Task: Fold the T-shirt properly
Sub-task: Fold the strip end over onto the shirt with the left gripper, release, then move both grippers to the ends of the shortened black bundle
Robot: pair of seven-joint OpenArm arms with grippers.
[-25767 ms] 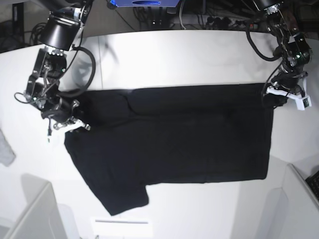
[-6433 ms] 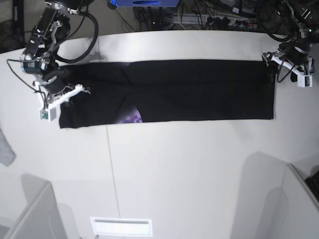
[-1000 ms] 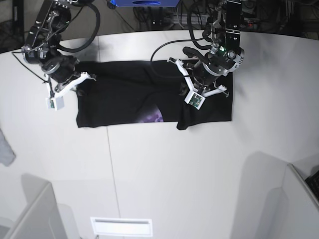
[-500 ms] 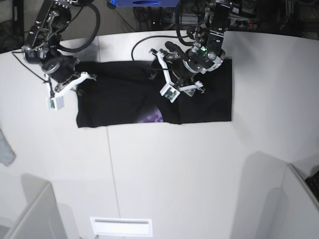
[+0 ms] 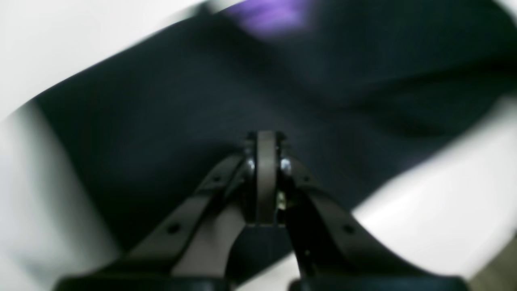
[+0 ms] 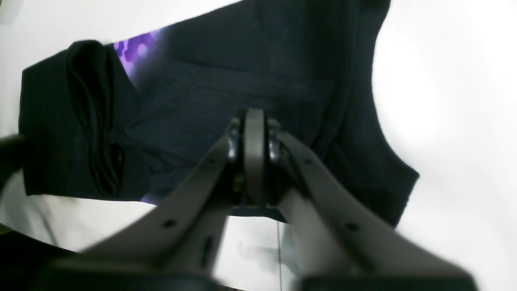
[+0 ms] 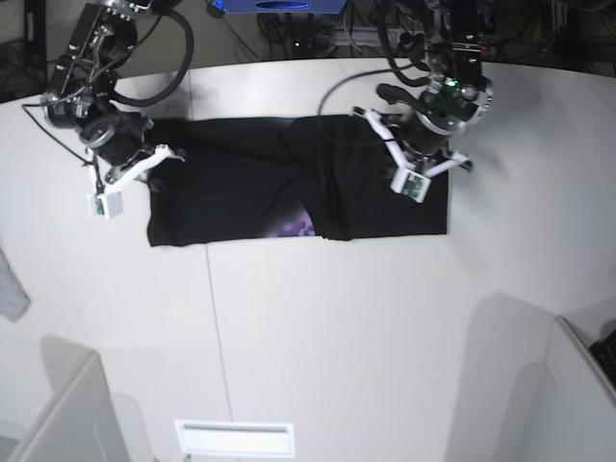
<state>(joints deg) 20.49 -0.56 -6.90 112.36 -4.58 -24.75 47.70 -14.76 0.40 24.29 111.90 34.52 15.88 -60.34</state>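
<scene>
Lying across the white tabletop (image 7: 318, 337) in the base view, the large black short-sleeved cloth T-shirt (image 7: 241, 183) forms a long folded band, a purple patch of its print peeping out at the near edge. The left gripper (image 7: 423, 154) hangs over the band's doubled end, and the right gripper (image 7: 130, 159) sits at the opposite end, beside the cloth's edge. A small grey cloth scrap (image 7: 10, 284) lies well apart, toward the table's side.

From the left wrist view, the left gripper (image 5: 265, 141) has its jaws pressed together with nothing pinched; blurred black T-shirt (image 5: 161, 101) spreads beneath and ahead of the tips.

From the right wrist view, the right gripper (image 6: 253, 121) also shows jaws together, gripping no cloth. The T-shirt (image 6: 242, 72) lies below and beyond the tips, purple honeycomb print showing far ahead.
</scene>
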